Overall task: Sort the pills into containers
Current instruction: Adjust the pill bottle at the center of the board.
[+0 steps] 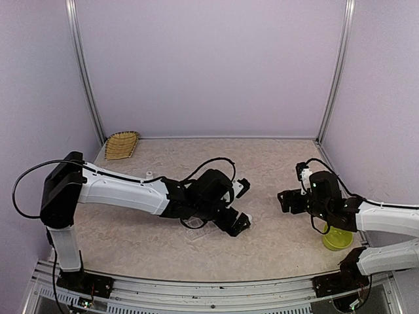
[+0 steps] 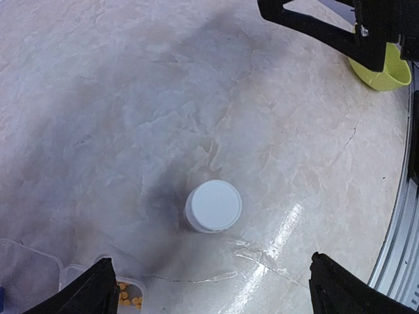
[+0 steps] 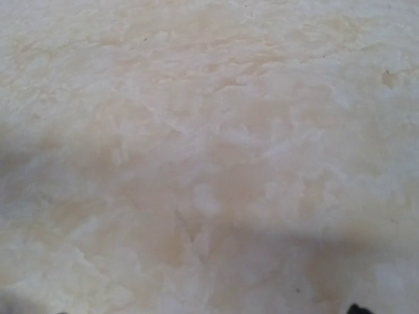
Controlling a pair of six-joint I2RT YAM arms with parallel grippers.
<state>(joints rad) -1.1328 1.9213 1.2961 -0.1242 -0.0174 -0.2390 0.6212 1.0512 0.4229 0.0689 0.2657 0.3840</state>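
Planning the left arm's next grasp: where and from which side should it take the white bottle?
Likely its round side wall below the top, coming down from above. The white bottle stands upright, apart from the organizer box; the open left gripper spans wider than it.

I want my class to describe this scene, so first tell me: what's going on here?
Two robot arms are partway through a pill-sorting job. The left claw hangs open above a small white bottle, holding nothing. Beside the bottle lies the clear organizer box, with orange pills in one cell. The right claw, also open and empty, hangs over bare table near the yellow-green bowl.
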